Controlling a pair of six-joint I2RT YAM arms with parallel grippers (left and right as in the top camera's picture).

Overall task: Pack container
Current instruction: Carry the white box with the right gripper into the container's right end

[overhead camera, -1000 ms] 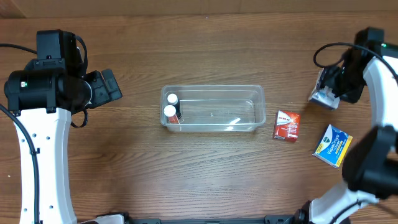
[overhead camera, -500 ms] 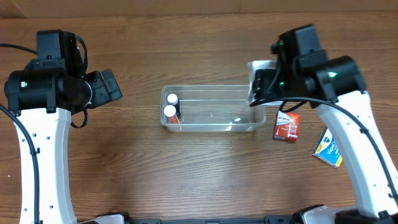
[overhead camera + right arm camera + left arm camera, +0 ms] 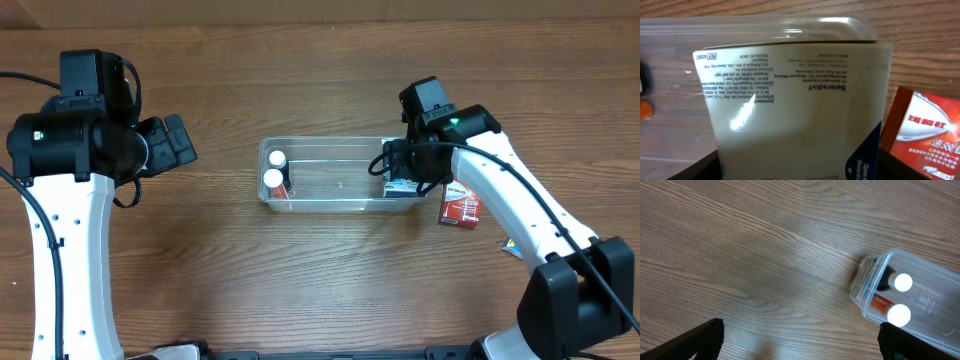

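The clear plastic container [image 3: 340, 146] sits mid-table, with two white-capped bottles [image 3: 274, 178] at its left end; it also shows in the left wrist view [image 3: 920, 267] and the right wrist view [image 3: 755, 25]. My right gripper [image 3: 402, 176] is shut on a white box with a dark blue corner [image 3: 795, 110] and holds it at the container's right end, over the inside. My left gripper [image 3: 800, 342] is open and empty, left of the container, above bare table.
A red box [image 3: 461, 202] lies just right of the container, also seen in the right wrist view [image 3: 927, 132]. A blue and yellow box [image 3: 510, 243] lies further right, mostly hidden by my right arm.
My right gripper has carried the white box from the far right of the table leftward to the container's right end and lowered it. The left arm has not moved.
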